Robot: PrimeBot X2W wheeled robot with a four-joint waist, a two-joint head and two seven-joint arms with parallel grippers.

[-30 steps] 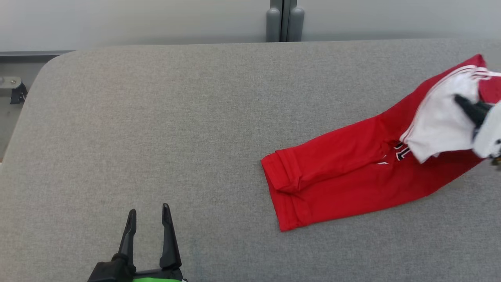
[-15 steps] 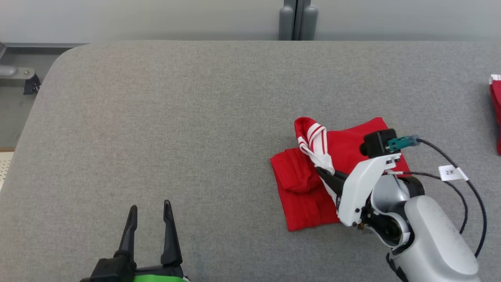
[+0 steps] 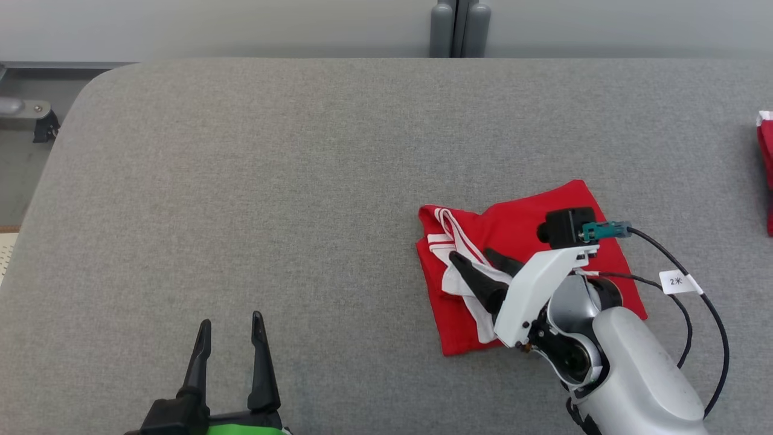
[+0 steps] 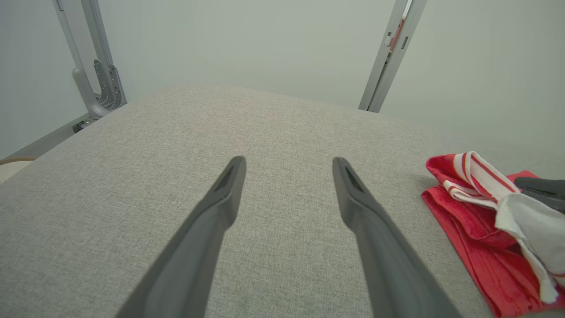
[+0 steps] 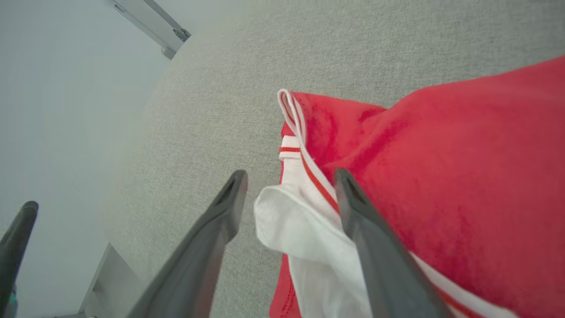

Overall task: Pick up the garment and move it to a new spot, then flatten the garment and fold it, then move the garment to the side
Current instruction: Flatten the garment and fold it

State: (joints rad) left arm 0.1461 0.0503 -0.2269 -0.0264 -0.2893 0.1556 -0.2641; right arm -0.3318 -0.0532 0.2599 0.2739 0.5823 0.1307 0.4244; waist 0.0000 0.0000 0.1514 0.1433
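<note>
Grip state: the right gripper [image 3: 475, 258] stands with jaws spread apart and clamps nothing. A white flap [image 5: 291, 225] of the garment [image 3: 525, 226] lies loose between its two fingers, resting on the red cloth below. The garment sits on the grey table [image 3: 272, 181], right of centre in the head view, doubled over into a rough square, with the striped white band at its left edge. The left gripper [image 3: 230, 322] hovers spread and empty near the table's near edge, well apart from the garment. Another red cloth [image 3: 766, 151] lies at the far right edge.

Step in hand, by judgement: the fold is laid and the folding stage is near its end. Next move: lift the right gripper clear without dragging the flap, then grip again briefly to tidy the flap. The loose flap may slip out.
</note>
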